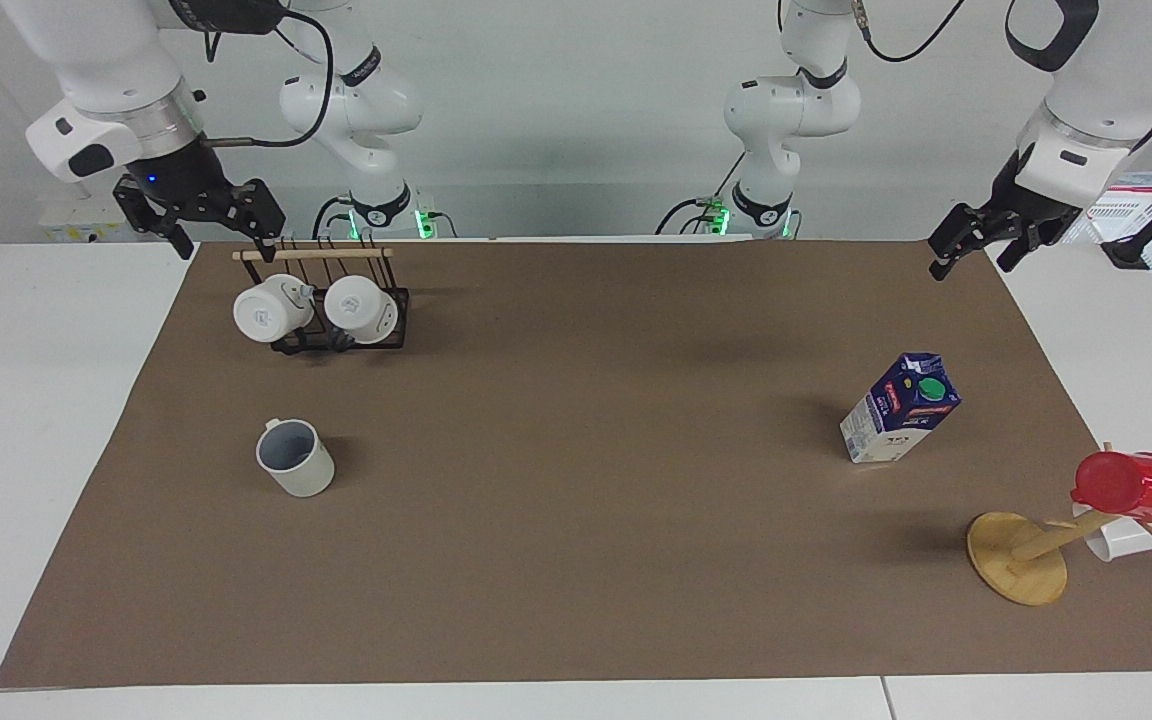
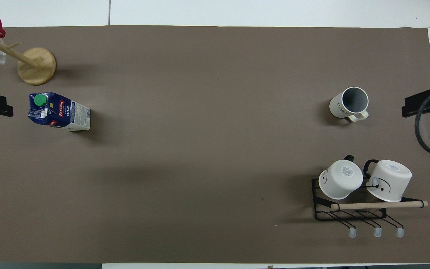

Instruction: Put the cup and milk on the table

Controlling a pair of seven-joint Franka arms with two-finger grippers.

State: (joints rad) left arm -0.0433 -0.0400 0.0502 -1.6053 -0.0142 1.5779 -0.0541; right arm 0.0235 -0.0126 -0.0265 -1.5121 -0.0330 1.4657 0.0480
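The right gripper [image 1: 221, 235] hangs open over the table near the black wire mug rack [image 1: 341, 335]. The pale grey cylindrical cup [image 1: 295, 457] stands upright on the brown-sheeted white table [image 1: 576, 560]. The blue-and-white milk carton [image 1: 900, 408] (green cap showing) stands toward the left arm's end, the left gripper [image 1: 971, 258] open above that table edge.

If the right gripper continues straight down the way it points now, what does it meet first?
Probably the table beside the pale grey cup: the right gripper hangs near that cup, pointing down. Depth is unclear, so it may touch the cup first.
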